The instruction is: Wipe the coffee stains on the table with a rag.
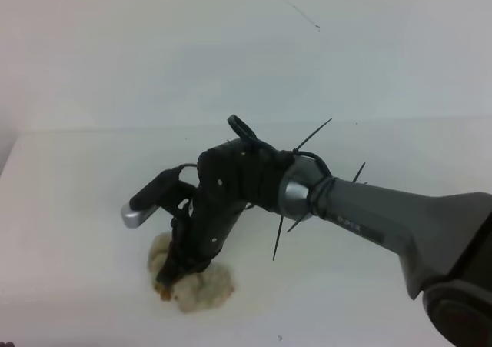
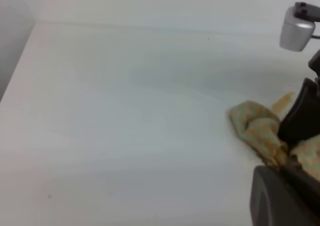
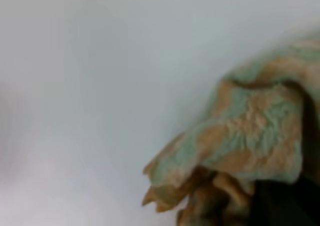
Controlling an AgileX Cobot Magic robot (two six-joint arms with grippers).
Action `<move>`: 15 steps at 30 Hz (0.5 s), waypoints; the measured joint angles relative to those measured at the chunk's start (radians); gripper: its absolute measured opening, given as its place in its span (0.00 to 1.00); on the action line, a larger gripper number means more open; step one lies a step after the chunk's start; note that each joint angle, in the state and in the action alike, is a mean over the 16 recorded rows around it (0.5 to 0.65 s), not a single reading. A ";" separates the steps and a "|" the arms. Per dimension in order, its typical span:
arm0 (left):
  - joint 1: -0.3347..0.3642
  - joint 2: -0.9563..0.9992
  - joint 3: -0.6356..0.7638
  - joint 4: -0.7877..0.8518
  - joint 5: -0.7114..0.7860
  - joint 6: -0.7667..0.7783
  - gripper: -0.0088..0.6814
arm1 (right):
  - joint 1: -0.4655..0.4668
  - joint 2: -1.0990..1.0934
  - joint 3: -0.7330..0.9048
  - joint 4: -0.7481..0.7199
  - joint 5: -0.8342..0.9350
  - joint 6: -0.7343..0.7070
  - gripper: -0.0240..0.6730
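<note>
The right jaws (image 1: 171,274) stand closed on the rag (image 1: 201,287), pinching a fold of it and pressing the bunched cloth down onto the counter (image 1: 77,208); the rag spreads out below and to both sides of the jaws, beige-grey with orange-brown patches soaked into its weave; in the right wrist view the stained cloth (image 3: 250,131) fills the space just ahead of the jaws; in the left wrist view a short orange-brown streak of the coffee stains (image 2: 283,101) lies on the counter just beyond the rag (image 2: 257,128), touching its far edge; behind the jaws the dark wrist and grey forearm (image 1: 400,224) run back to the right; the left jaws appear at the bottom right of the left wrist view.
</note>
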 joint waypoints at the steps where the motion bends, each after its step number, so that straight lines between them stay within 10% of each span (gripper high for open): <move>1: 0.000 0.000 0.000 0.000 0.000 0.000 0.01 | -0.005 0.000 0.000 -0.012 -0.012 0.005 0.06; 15: 0.000 -0.006 0.000 0.000 0.000 0.000 0.01 | -0.145 -0.018 0.001 -0.132 -0.054 0.098 0.06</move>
